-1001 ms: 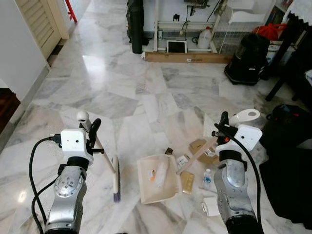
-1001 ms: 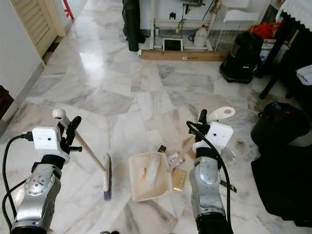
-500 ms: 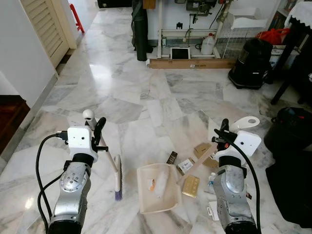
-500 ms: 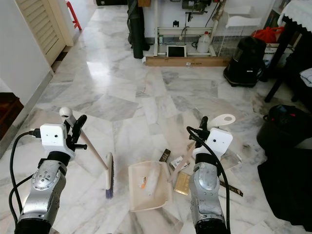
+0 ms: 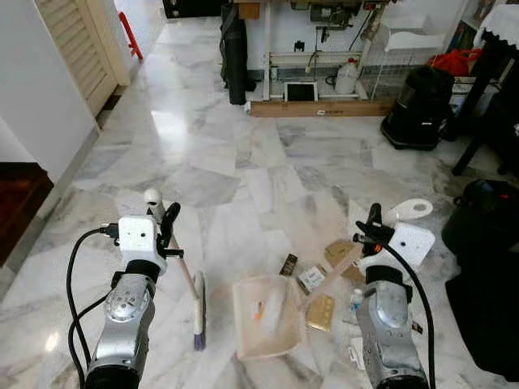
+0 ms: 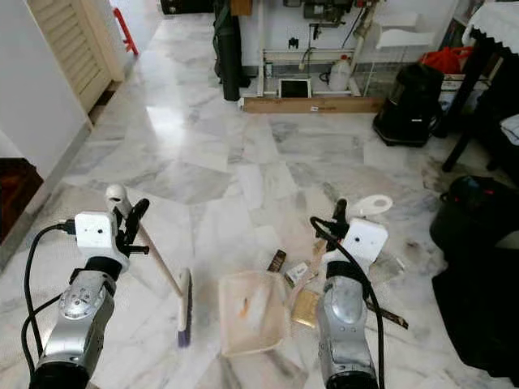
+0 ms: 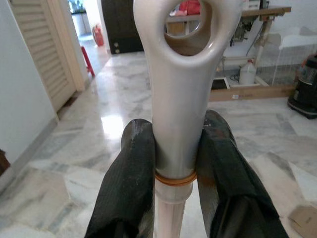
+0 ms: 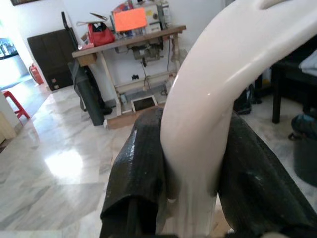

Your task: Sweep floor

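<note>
Left gripper (image 7: 176, 163): clenched on the cream plastic handle of the hand broom (image 5: 197, 312); the bristle head is set on the floor, left of the dustpan.
Right gripper (image 8: 193, 163): clamped around the white looped handle of the cream plastic dustpan (image 5: 263, 316), whose pan lies flat on the floor between the two arms.
Dustpan contents: a small orange scrap and pale litter are seen inside.
Litter (image 5: 319, 311): a gold packet, cardboard pieces, a dark wrapper and a small clear bottle are scattered just beside the pan's right edge.
Floor (image 5: 243, 162): grey-veined white marble; open room is offered ahead and to the left.
Left edge: a white wall and a louvred door (image 5: 77, 40).
Far edge: a long cardboard box (image 5: 320, 108) is laid below a white frame.
Right edge: a black vacuum cleaner (image 5: 418, 97) and dark bags (image 5: 486, 243).
</note>
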